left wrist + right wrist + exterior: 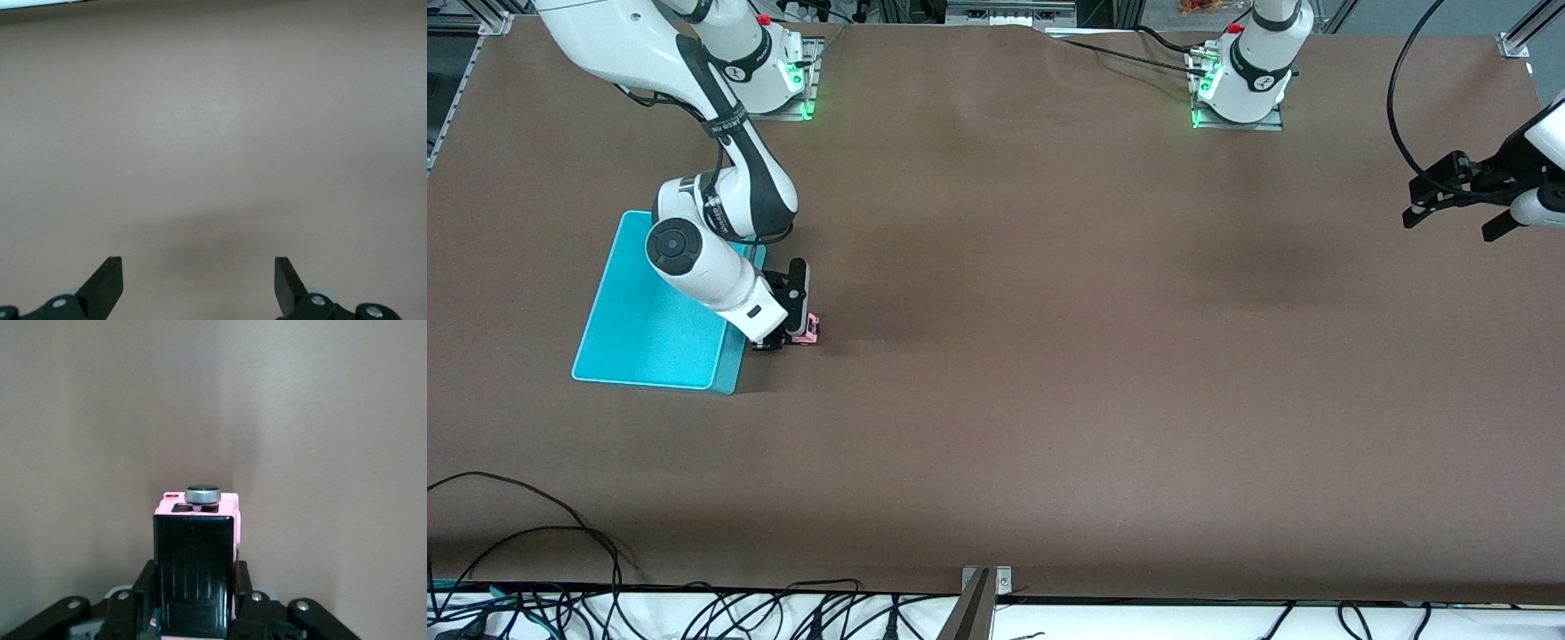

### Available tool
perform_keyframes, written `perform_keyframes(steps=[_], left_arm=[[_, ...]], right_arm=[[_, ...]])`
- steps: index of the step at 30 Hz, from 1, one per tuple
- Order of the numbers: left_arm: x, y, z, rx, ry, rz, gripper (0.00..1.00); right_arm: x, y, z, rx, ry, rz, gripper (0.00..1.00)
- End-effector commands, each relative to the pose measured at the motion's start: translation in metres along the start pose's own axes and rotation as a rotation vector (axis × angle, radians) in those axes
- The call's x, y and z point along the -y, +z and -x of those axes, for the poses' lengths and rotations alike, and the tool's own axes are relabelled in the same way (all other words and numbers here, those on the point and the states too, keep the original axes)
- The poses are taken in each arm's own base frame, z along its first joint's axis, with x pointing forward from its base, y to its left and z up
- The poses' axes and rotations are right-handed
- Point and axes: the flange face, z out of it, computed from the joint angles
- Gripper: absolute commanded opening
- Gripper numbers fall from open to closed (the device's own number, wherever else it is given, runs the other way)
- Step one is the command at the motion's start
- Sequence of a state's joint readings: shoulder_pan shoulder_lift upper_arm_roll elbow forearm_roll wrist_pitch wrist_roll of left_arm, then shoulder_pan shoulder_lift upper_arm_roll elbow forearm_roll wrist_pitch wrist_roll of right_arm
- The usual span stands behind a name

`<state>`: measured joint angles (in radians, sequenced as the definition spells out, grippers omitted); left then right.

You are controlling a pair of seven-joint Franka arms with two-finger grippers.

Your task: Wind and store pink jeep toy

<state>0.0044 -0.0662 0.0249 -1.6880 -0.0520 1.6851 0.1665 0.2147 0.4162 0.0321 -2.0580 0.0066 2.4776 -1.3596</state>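
Note:
The pink jeep toy (809,328) is a tiny boxy pink car with a black roof (194,570) and a spare wheel on its end. It hangs over the brown table just beside the turquoise bin (640,331), toward the table's middle. My right gripper (793,335) is a little above the table and shut on the jeep, one finger (143,587) pressed against each side of its body. My left gripper (1449,209) hangs open in the air over the left arm's end of the table, nothing between its fingertips (107,283), and waits there.
The turquoise bin holds nothing that shows. Bare brown table (1103,373) spreads from the jeep toward the left arm's end. Loose cables (534,551) lie along the table's edge nearest the front camera.

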Motion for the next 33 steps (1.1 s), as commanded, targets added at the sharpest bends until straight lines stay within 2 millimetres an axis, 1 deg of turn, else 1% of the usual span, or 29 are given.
perform_keyframes(steps=[1, 4, 9, 13, 14, 15, 17, 18, 20, 21, 23, 24, 26, 28, 29, 33], left_arm=[[0.000, -0.003, 0.016, -0.022, 0.000, -0.026, 1.00], [-0.001, -0.003, 0.014, -0.023, 0.004, -0.026, 1.00], [-0.001, -0.001, 0.013, -0.017, 0.002, -0.025, 1.00], [0.000, -0.003, 0.008, -0.022, -0.001, -0.026, 1.00], [0.000, -0.004, 0.006, -0.025, -0.004, -0.027, 1.00], [-0.001, -0.005, 0.006, -0.025, -0.002, -0.027, 1.00], [-0.003, -0.005, 0.005, -0.026, 0.004, -0.027, 1.00], [-0.003, -0.005, 0.005, -0.026, 0.005, -0.027, 1.00], [-0.003, -0.004, 0.004, -0.024, 0.007, -0.027, 1.00], [-0.002, -0.002, 0.003, -0.023, 0.005, -0.025, 1.00], [-0.001, 0.001, 0.001, -0.018, 0.003, -0.021, 1.00], [0.000, 0.001, 0.001, -0.020, 0.001, -0.019, 1.00], [-0.001, 0.001, 0.001, -0.020, 0.001, -0.017, 1.00], [-0.001, 0.001, 0.001, -0.020, 0.001, -0.017, 1.00], [-0.001, 0.001, 0.001, -0.020, 0.001, -0.016, 1.00], [0.000, 0.002, 0.001, -0.019, -0.001, -0.016, 1.00]], right_arm=[[-0.022, -0.045, -0.011, 0.013, -0.018, -0.009, 0.23], [-0.034, -0.070, -0.013, 0.017, -0.014, -0.034, 0.23], [-0.052, -0.118, -0.014, 0.027, -0.010, -0.079, 0.23], [-0.062, -0.161, -0.006, 0.035, 0.000, -0.114, 0.23], [-0.064, -0.174, 0.000, 0.038, 0.007, -0.119, 0.23], [-0.063, -0.181, 0.005, 0.043, 0.015, -0.131, 0.23], [-0.064, -0.194, 0.024, 0.052, 0.046, -0.161, 0.23], [-0.062, -0.200, 0.035, 0.056, 0.065, -0.181, 0.23], [-0.058, -0.214, 0.049, 0.055, 0.080, -0.197, 0.23], [-0.054, -0.226, 0.058, 0.049, 0.085, -0.197, 0.23], [-0.048, -0.237, 0.069, 0.047, 0.094, -0.201, 0.23], [-0.045, -0.242, 0.075, 0.048, 0.101, -0.208, 0.23], [-0.042, -0.241, 0.086, 0.051, 0.093, -0.235, 0.23], [-0.041, -0.239, 0.102, 0.050, 0.066, -0.249, 0.23], [-0.039, -0.232, 0.113, 0.046, 0.052, -0.263, 0.23], [-0.032, -0.212, 0.139, 0.032, 0.023, -0.298, 0.23]])
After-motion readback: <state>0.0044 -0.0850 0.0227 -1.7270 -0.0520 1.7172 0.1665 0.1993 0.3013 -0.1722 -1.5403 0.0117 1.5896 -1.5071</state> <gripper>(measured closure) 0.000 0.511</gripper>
